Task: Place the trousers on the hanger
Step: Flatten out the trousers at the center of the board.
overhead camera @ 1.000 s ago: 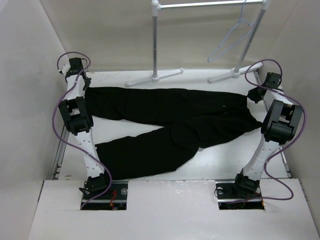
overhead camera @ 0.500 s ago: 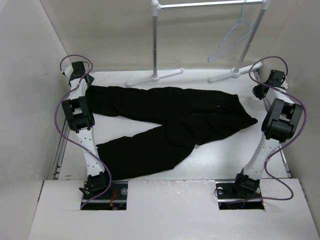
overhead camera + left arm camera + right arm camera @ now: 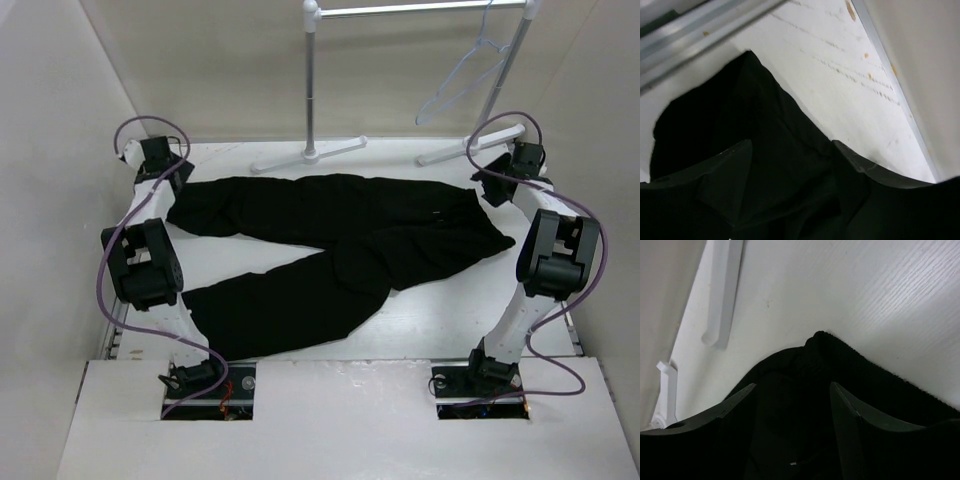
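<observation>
On the white table (image 3: 440, 320), the black trousers (image 3: 340, 250) lie flat, with the waist toward the table's right side and the two legs spreading toward its left side. At the table's far left corner the left gripper (image 3: 172, 172) sits over the end of the far leg. Its fingers (image 3: 725, 170) are spread wide, and the cloth lies loose between them, not pinched. At the table's far right corner the right gripper (image 3: 492, 186) hangs over the waistband with its jaws likewise parted, the ribbed edge of the fabric showing in the gap. Along the table's far edge stands a white rack (image 3: 312, 90). The pale hanger (image 3: 452, 78) hangs by its hook from the rail above the table's far right corner, well apart from the trousers.
</observation>
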`<move>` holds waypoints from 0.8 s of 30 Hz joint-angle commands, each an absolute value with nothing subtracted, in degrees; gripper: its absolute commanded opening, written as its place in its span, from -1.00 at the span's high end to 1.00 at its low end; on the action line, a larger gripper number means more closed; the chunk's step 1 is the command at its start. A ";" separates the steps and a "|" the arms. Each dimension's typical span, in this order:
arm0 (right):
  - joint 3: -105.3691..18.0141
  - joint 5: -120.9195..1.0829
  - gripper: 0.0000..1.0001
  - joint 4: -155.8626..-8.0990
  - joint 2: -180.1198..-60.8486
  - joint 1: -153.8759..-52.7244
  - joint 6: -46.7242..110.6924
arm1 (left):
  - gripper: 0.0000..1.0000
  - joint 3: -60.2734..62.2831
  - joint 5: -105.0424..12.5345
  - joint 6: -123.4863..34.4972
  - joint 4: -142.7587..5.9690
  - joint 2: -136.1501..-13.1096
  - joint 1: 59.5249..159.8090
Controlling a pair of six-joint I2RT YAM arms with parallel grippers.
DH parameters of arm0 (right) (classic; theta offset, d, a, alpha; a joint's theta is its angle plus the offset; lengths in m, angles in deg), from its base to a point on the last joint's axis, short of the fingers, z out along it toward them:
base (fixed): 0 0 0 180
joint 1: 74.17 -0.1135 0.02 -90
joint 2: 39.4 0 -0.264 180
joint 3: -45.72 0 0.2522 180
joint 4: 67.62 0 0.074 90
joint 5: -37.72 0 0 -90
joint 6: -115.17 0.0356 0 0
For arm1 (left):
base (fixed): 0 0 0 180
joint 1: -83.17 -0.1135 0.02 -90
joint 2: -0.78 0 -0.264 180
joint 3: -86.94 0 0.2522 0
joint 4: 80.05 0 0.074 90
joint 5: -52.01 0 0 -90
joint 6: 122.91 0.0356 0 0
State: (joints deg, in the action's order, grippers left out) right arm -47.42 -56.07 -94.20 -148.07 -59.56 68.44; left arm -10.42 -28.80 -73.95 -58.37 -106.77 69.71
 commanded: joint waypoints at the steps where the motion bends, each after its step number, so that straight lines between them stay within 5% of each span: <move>1: -48.54 -62.03 -0.29 -93.77 -150.40 -59.01 65.25 | -0.20 -2.43 -30.08 -76.32 -62.33 -107.15 71.34; 7: -48.99 -54.22 -0.35 -97.38 -150.50 -59.19 64.03 | -0.15 1.97 -30.96 -78.53 -63.82 -109.53 66.43; 12: -52.50 -53.24 -0.34 -101.15 -154.00 -59.10 62.08 | -0.32 6.11 -29.82 -80.63 -65.50 -107.51 62.65; 20: -55.84 -59.13 0.84 -103.10 -156.56 -58.84 64.79 | -0.42 7.52 -31.05 -82.57 -66.38 -107.77 60.89; 24: -58.83 -58.96 1.00 -102.39 -156.83 -55.24 69.89 | -0.45 3.49 -32.89 -82.75 -65.59 -109.44 60.27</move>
